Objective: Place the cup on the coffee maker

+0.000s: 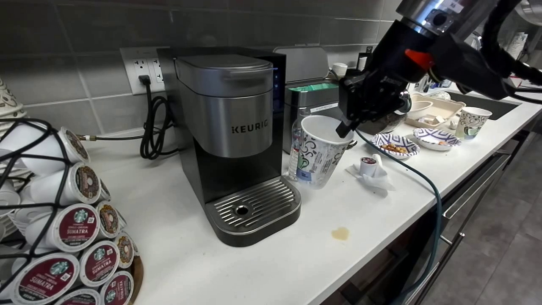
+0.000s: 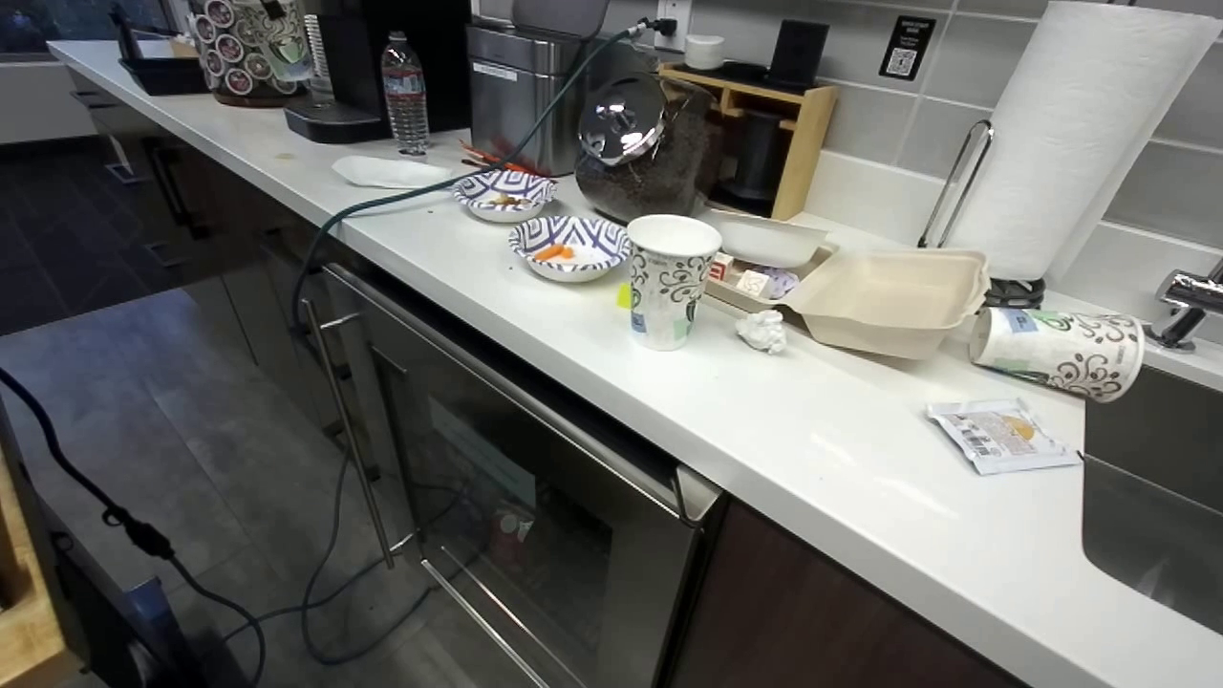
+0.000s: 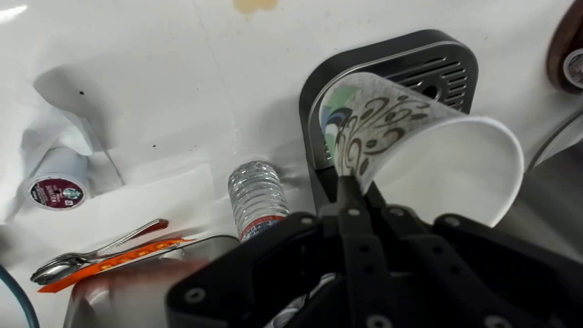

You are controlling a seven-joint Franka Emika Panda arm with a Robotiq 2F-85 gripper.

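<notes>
White patterned cup, tilted and raised in the gripper, near the coffee maker.
Its pale side carries dark curling scrolls with bean-like shapes, and green and blue patches toward the narrower base; the rolled rim and inside are plain white. The gripper is nearly closed, its fingers pinching the cup's wall at the rim. In an exterior view the cup hangs above the worktop, mouth leaning right, seemingly just right of the drip tray and in front of the water bottle.
</notes>
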